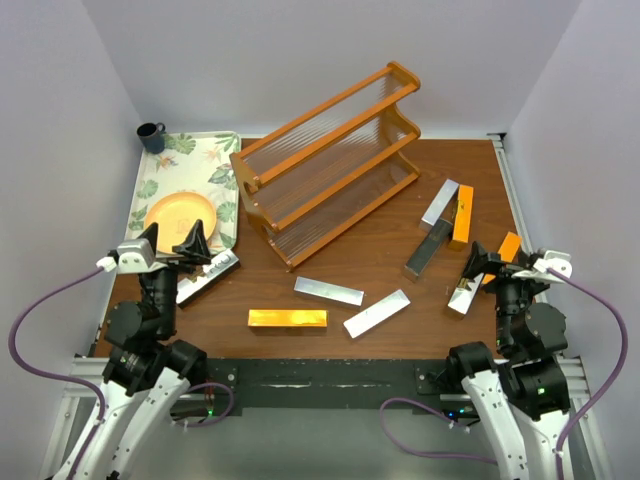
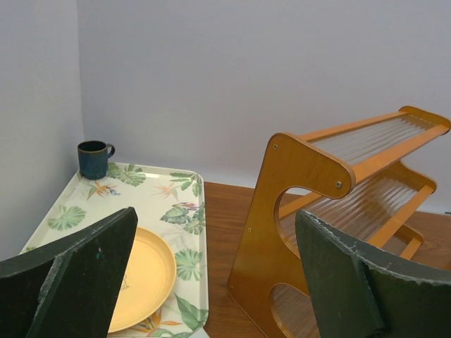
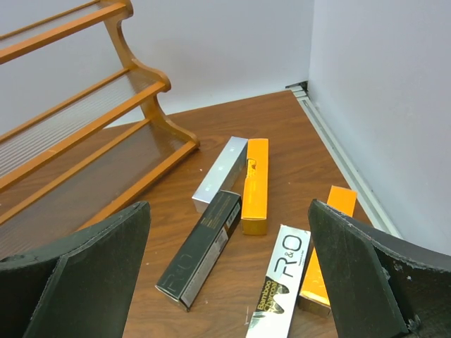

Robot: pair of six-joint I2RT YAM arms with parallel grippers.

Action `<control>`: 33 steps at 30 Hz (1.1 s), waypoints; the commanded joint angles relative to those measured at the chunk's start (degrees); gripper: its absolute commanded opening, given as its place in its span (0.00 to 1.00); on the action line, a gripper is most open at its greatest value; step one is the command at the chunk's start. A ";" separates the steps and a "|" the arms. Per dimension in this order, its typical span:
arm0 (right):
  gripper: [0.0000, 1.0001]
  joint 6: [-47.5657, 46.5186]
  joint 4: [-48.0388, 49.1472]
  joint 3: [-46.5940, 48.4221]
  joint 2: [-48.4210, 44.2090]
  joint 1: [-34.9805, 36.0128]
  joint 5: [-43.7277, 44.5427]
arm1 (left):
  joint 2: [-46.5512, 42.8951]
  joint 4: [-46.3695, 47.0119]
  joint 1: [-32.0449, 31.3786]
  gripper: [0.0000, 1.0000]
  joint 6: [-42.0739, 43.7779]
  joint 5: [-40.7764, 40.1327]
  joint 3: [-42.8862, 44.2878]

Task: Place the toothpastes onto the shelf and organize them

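Toothpastes [image 1: 288, 318] lie scattered, one partly hidden under wide-spread left fingers [image 1: 195, 242]; right fingers [image 1: 476, 263] also wide, empty.

Orange-brown shelf [image 1: 330, 165], silver and gold toothpastes [image 1: 288, 318], floral tray [image 1: 190, 150], yellow plate [image 1: 178, 215]

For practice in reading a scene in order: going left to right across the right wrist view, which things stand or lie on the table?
shelf → dark grey carton → orange carton → R&O carton → second orange carton
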 commanded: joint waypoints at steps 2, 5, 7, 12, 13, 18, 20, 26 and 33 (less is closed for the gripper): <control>0.99 1.28 0.48 1.64 0.01 -0.28 -2.00 | 0.94 1.75 0.23 1.00 0.02 -0.21 1.02; 0.99 1.80 0.14 2.60 0.62 -0.28 -4.13 | 0.85 1.93 0.23 1.00 0.11 0.23 1.02; 0.99 3.81 -0.48 3.22 2.10 -0.36 -3.78 | 0.68 1.93 0.23 1.00 0.11 0.31 0.93; 0.99 9.44 -3.20 6.12 7.12 -0.28 -1.50 | 0.59 2.02 0.23 1.00 0.11 0.23 0.93; 0.99 10.76 -3.90 6.65 9.13 -0.36 -1.49 | 0.59 1.93 0.23 1.00 0.11 0.23 0.93; 0.99 16.21 -7.42 8.67 15.20 -0.28 -2.37 | -0.20 1.75 0.23 1.00 0.11 0.05 0.84; 0.99 17.44 -8.13 7.80 18.18 -0.28 -2.20 | -0.73 1.58 0.23 1.00 0.11 -0.04 0.84; 0.99 24.65 -8.75 3.50 26.01 -0.28 0.08 | -1.61 1.14 0.23 1.00 -0.24 -0.13 0.75; 0.95 31.24 -0.84 -5.30 33.57 0.86 1.66 | -2.58 0.96 0.23 1.00 -0.42 -0.12 0.75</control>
